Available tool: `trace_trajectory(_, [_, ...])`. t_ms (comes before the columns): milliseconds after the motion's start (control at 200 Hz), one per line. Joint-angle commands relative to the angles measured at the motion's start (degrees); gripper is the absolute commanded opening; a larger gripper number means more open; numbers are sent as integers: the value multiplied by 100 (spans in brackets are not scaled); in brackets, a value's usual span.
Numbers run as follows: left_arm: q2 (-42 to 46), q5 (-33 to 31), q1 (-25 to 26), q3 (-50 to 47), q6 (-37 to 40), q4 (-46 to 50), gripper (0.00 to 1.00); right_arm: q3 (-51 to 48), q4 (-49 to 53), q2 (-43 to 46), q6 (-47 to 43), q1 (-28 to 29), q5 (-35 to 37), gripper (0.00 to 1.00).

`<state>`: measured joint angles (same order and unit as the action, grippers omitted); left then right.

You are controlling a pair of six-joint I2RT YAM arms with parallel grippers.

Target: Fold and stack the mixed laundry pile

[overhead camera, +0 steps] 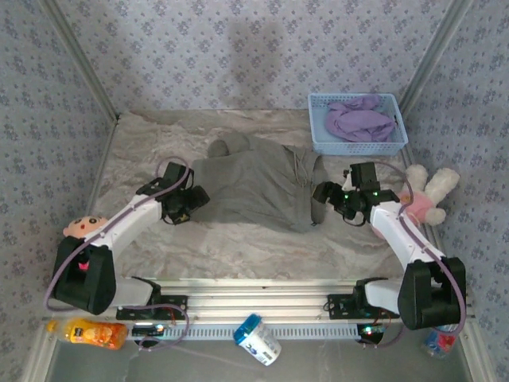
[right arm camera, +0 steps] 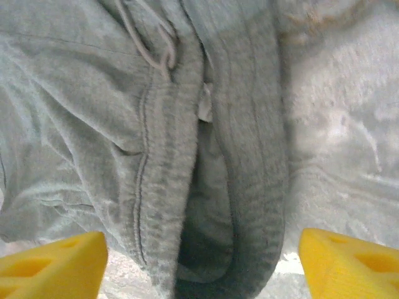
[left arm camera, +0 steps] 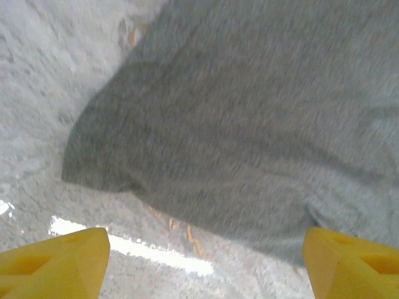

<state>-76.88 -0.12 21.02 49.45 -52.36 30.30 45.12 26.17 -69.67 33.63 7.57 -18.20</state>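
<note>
A plain gray garment (overhead camera: 254, 187) lies spread across the middle of the table, its ribbed waistband and drawstring at the right end. My left gripper (overhead camera: 191, 204) hovers at the garment's left edge with its jaws wide apart. In the left wrist view the gripper (left arm camera: 206, 261) has the gray cloth (left arm camera: 249, 124) just ahead of its yellow fingertips (left arm camera: 56, 261). My right gripper (overhead camera: 322, 193) stands open at the waistband end. The right wrist view shows the right gripper (right arm camera: 202, 265) over the waistband (right arm camera: 255, 156), nothing pinched. A lavender garment (overhead camera: 362, 119) sits bunched in the basket.
The light blue basket (overhead camera: 318, 142) stands at the back right. A pink-and-white plush (overhead camera: 429, 195) lies right of my right arm, and another toy (overhead camera: 83, 227) by my left arm. An orange bottle (overhead camera: 95, 333) and a blue-white can (overhead camera: 258, 338) lie below the front rail.
</note>
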Motion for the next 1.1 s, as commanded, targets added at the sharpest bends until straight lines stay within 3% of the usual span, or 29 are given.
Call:
trace_trajectory(0, [-333,-454,-11,501,-224,-18,81,259,-53,-262,150,238,218,91])
trace_trajectory(300, [-1121,-878,-18,856,-1056,972,82,206,1017,-398,678,925,387,93])
trace_trajectory(420, [-1423,-840,-27,898,-982,944,80,193,725,-440,623,1177,339,92])
trace_trajectory(555, [-1890,-927,-36,1019,-951,989,70,242,284,-833,664,1217,222,85])
trace_trajectory(630, [-2163,-970,-27,1080,-919,1043,65,281,92,-1077,715,1254,223,78])
trace_trajectory(670, [-2283,-1017,-30,1104,-916,1078,57,303,20,-1188,724,1263,193,68])
trace_trajectory(759, [-2479,-1075,-27,1156,-849,1135,30,355,-94,-1290,759,1257,153,30])
trace_trajectory(799, [-2507,-1081,-28,1168,-812,1144,12,409,-70,-1280,748,1256,166,15])
trace_trajectory(814, [-2503,-1089,-27,1189,-795,1152,1,428,-52,-1263,743,1262,172,11])
trace_trajectory(844, [-2479,-1116,-29,1207,-793,1199,0,488,-3,-1239,712,1250,173,0])
trace_trajectory(994, [-2091,-1264,-126,1532,-409,1229,0,1002,-98,-1255,633,1039,-19,0])
trace_trajectory(1094, [-1941,-1164,-392,2348,135,1289,0,2052,-310,-1732,534,765,-217,0])
